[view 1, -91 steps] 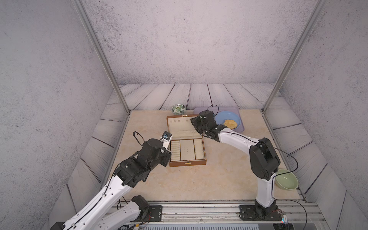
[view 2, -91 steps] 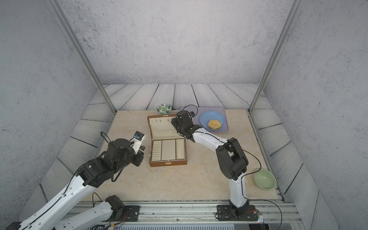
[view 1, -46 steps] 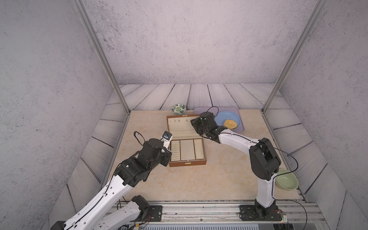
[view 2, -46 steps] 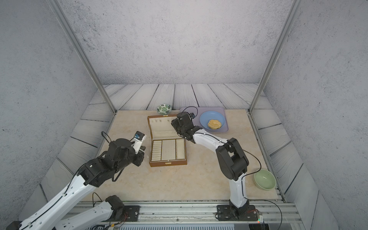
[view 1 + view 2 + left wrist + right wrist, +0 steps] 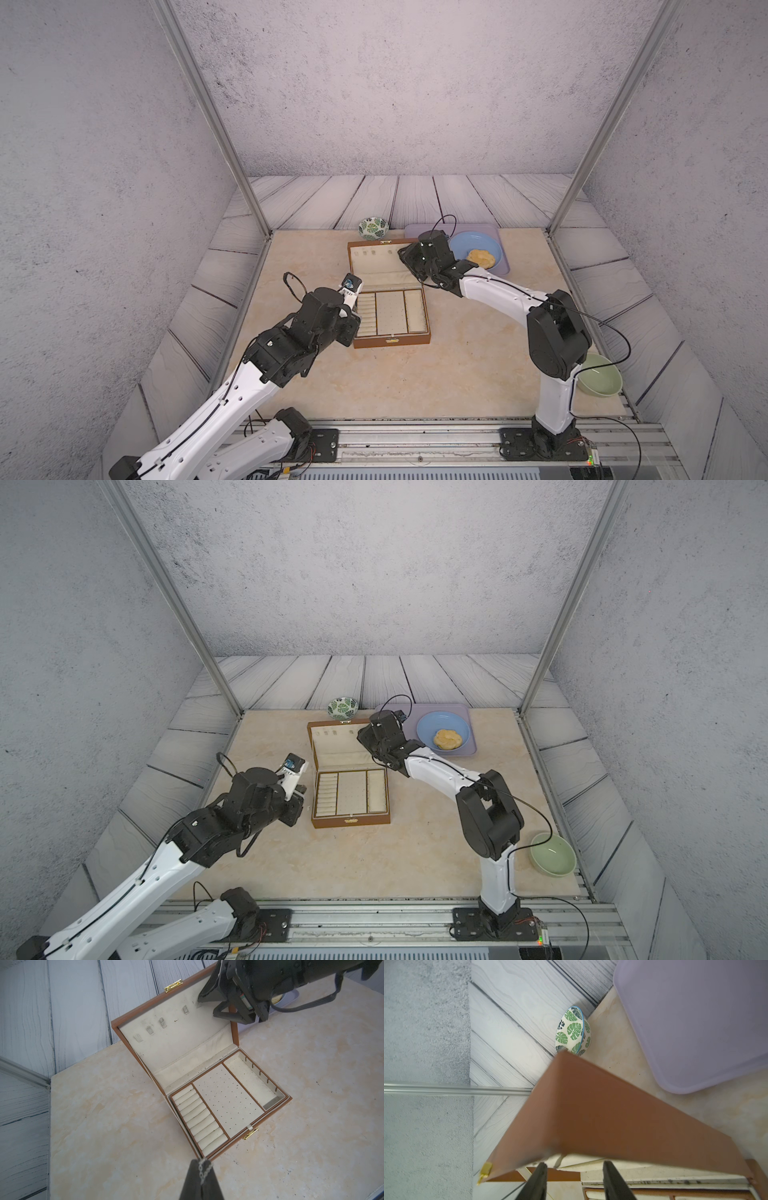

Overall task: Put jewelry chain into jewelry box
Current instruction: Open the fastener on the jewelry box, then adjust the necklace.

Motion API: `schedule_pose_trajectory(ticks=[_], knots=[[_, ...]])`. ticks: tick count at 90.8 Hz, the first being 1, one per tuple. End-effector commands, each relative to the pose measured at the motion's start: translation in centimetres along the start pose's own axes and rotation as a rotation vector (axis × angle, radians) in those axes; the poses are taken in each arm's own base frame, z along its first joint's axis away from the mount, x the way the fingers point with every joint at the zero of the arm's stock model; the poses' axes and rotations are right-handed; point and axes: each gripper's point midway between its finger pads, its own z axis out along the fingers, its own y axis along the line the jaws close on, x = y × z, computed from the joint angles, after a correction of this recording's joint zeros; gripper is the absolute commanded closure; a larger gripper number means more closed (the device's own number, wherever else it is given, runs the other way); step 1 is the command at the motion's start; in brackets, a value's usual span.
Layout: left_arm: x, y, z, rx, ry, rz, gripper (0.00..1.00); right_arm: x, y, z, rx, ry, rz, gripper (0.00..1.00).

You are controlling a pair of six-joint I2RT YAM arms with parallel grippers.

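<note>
The jewelry box (image 5: pixel 390 318) (image 5: pixel 351 793) lies open mid-table, brown outside and cream inside, with its lid (image 5: pixel 172 1043) tilted back. My left gripper (image 5: pixel 201 1162) (image 5: pixel 352 332) hangs just off the box's front left corner. It is shut on the jewelry chain (image 5: pixel 204 1169), whose thin silvery links drape over the tips. My right gripper (image 5: pixel 575 1164) (image 5: pixel 405 254) is at the lid's far right corner. Its fingers (image 5: pixel 542 1178) stand apart, with the lid's brown outside (image 5: pixel 591 1115) just past the tips.
A leaf-patterned bowl (image 5: pixel 373 228) sits behind the box. A lilac tray (image 5: pixel 419 230) at the back right carries a blue plate (image 5: pixel 476 245) with a yellowish lump (image 5: pixel 481 257). A green bowl (image 5: pixel 598 380) stands at the front right, beside the right arm's base.
</note>
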Motion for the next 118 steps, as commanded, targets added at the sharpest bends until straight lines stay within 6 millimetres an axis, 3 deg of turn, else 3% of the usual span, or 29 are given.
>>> schedule_pose_trajectory(ticks=[1,31,39,58,76,118], knots=[[-1.4,0.1,-0.4,0.003,-0.016,0.021,1.0,-1.5,2.9,-3.4,-0.047,-0.013,-0.118,0.52],[-4.7,-1.6,0.7,0.091,0.013,0.101,1.0,-1.3,5.4,-9.9,-0.212,0.039,-0.466,0.52],[-5.5,-2.5,1.2,0.135,0.025,0.141,1.0,-0.1,5.8,-11.2,-0.29,0.096,-0.579,0.52],[-7.3,-3.7,2.5,0.203,0.057,0.184,1.0,2.9,4.6,-13.4,-0.387,0.191,-0.776,0.52],[-8.2,-4.3,3.7,0.231,0.086,0.217,1.0,6.1,4.4,-15.0,-0.564,0.268,-0.856,0.58],[-9.2,-4.7,4.1,0.254,0.085,0.19,1.0,9.1,4.4,-15.5,-0.755,0.285,-0.937,0.65]])
